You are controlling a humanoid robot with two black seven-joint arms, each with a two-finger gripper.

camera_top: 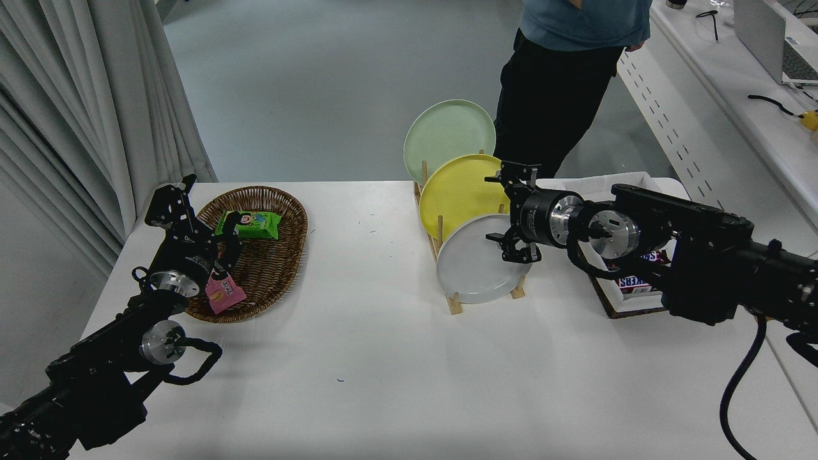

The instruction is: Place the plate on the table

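Observation:
The light-gray plate (474, 265) stands on edge in the front slot of a wooden rack (452, 301) on the white table (358, 358). A yellow plate (457, 188) and a pale green plate (447, 131) stand behind it in the same rack. My right gripper (509, 214) is open at the gray plate's upper right rim. One finger is up by the yellow plate's right edge, and the other is over the gray plate's face. I cannot tell whether it touches the plate. My left arm is parked at the lower left, its gripper (174, 201) beside the basket.
A wicker basket (284, 252) with a green packet (250, 225) and a pink packet (223, 292) sits at the left. A box of candy bars (629, 287) lies under my right arm. A person (562, 83) stands at the far side. A white desk with a laptop (763, 38) is at the top right.

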